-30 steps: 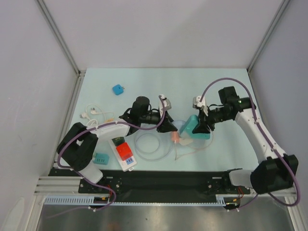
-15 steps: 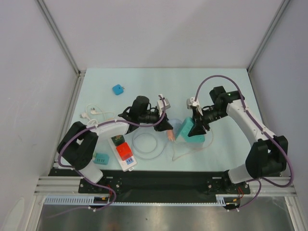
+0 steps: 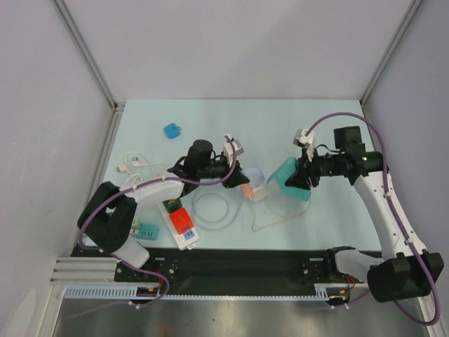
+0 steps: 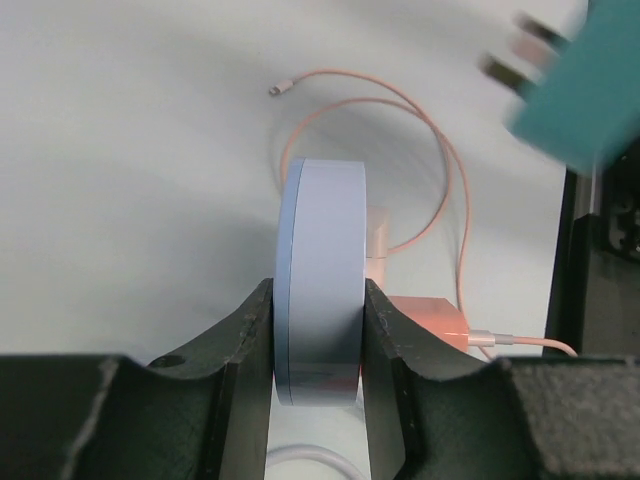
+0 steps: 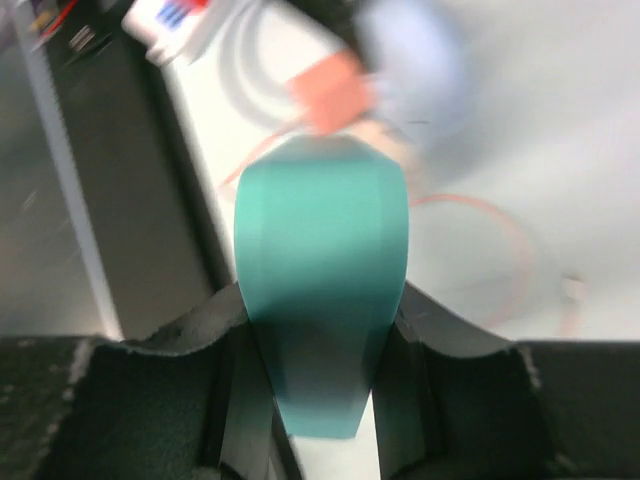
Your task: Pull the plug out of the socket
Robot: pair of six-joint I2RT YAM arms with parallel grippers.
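Note:
My left gripper (image 3: pixel 240 181) is shut on a pale blue round socket (image 3: pixel 254 175), held edge-on between the jaws in the left wrist view (image 4: pixel 320 270). My right gripper (image 3: pixel 300 178) is shut on a teal plug (image 3: pixel 286 179), which fills the right wrist view (image 5: pixel 320 280). The plug is apart from the socket, with a gap between them. In the left wrist view the plug (image 4: pixel 588 95) hangs blurred at the top right with its prongs bare. An orange charger (image 3: pixel 246 189) with a thin pink cable (image 4: pixel 440 170) sits right beside the socket.
A white power strip with a red block (image 3: pixel 181 223) lies near the front left. A teal adapter (image 3: pixel 146 230) lies beside it, by a white cable coil (image 3: pixel 214 210). A small blue adapter (image 3: pixel 172 130) and a white cable (image 3: pixel 137 165) lie at the back left.
My right gripper has moved right with the teal plug, which has come away from the blue socket. My left gripper has drawn slightly left with the socket.

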